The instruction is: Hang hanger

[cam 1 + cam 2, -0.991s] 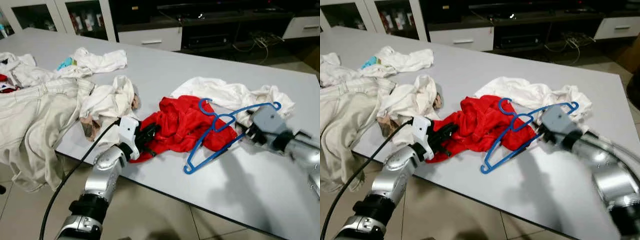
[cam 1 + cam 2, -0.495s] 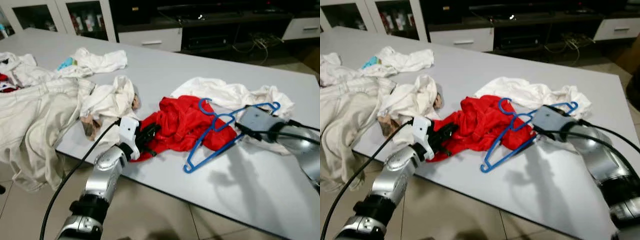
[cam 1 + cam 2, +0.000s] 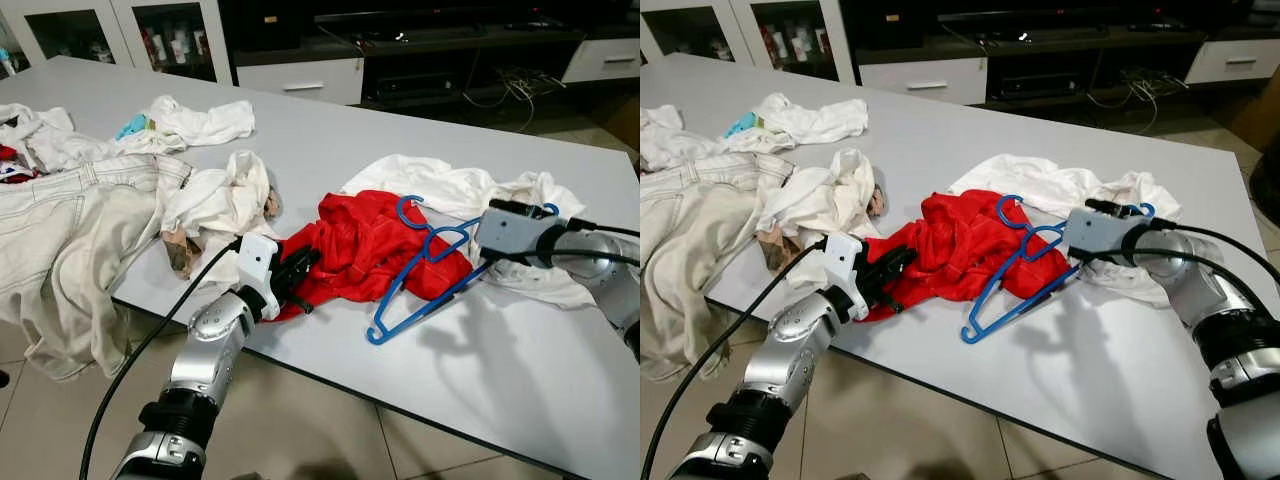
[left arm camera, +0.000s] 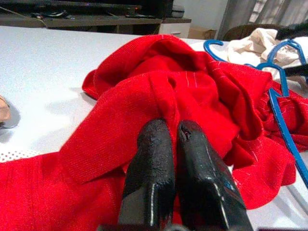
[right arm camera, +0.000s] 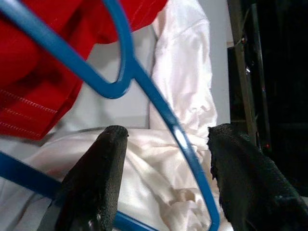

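Since a second ago the right arm has swung round and its wrist has rolled, so that the right gripper [image 5: 163,144] now stands with its fingers spread wide on either side of one blue bar of the hanger [image 3: 425,270]; the left arm has not stirred. Farthest left on the smooth grey table [image 3: 330,130] lie the pale trousers [image 3: 70,230] and crumpled white cloths [image 3: 215,205], soft and creased. Next comes the left gripper [image 4: 172,137], its fingers closed together, pinching a fold of the red garment [image 3: 365,245] near the table's front edge. The garment is a fine knit, heaped loosely (its hem stitching shows in the right wrist view). The hanger, thin hard glossy plastic with a curled hook, lies partly on the red heap and partly on the white shirt [image 3: 470,190] at the right. The likely trouble is that the bar is slim and slick, so closing off-centre could let it slip or twist, and its frame may snag red cloth and drag it along.
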{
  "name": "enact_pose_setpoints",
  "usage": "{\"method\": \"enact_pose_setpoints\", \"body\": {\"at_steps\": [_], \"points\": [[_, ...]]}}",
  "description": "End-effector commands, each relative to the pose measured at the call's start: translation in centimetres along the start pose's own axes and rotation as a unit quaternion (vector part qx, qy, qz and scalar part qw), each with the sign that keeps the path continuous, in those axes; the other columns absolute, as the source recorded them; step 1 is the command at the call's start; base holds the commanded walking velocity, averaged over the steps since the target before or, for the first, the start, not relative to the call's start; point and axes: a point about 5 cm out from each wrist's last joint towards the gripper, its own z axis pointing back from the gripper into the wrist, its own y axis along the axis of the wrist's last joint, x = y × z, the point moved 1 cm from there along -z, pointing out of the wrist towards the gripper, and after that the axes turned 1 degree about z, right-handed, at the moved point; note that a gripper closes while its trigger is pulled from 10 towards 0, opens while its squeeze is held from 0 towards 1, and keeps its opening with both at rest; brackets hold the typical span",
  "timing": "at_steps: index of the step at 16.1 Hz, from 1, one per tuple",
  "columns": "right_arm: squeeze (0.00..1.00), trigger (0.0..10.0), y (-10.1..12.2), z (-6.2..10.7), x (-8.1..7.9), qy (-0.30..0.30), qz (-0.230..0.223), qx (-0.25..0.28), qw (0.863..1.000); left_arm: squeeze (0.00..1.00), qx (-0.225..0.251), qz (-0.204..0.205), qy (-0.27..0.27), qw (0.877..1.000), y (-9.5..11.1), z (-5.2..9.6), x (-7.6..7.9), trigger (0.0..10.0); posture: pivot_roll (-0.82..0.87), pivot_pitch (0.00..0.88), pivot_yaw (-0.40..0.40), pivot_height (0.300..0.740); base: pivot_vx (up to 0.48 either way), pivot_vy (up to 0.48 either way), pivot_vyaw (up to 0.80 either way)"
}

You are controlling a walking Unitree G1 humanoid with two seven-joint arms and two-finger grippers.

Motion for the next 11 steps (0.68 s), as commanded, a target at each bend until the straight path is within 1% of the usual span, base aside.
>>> {"method": "enact_pose_setpoints", "body": {"at_steps": [1, 4, 8, 11], "points": [[0.0, 10.0, 0.6, -0.5, 0.4, -0.001, 0.025, 0.003, 1.0, 0.0, 0.003, -0.01, -0.002, 1.0, 0.3, 0.0, 0.0, 10.0, -0.07, 0.0, 0.021, 0.74, 0.0, 0.0, 0.0], [0.0, 10.0, 0.8, -1.1, 0.1, -0.003, 0.04, 0.001, 0.999, 0.0, 0.003, -0.011, -0.001, 1.0, 0.3, 0.0, 0.0, 10.0, -0.07, 0.0, 0.024, 0.74, 0.0, 0.0, 0.0], [0.0, 10.0, 2.0, -2.5, 0.1, -0.028, 0.056, 0.003, 0.998, 0.0, 0.005, -0.012, -0.003, 1.0, 0.5, -0.1, 0.0, 10.0, -0.07, 0.0, 0.025, 0.74, 0.0, 0.0, 0.0], [0.0, 10.0, 2.5, -2.8, 0.1, -0.027, 0.061, 0.007, 0.998, 0.0, 0.005, -0.012, -0.002, 1.0, 0.4, -0.1, 0.1, 10.0, -0.06, 0.0, 0.022, 0.74, 0.0, 0.0, 0.0]]}}
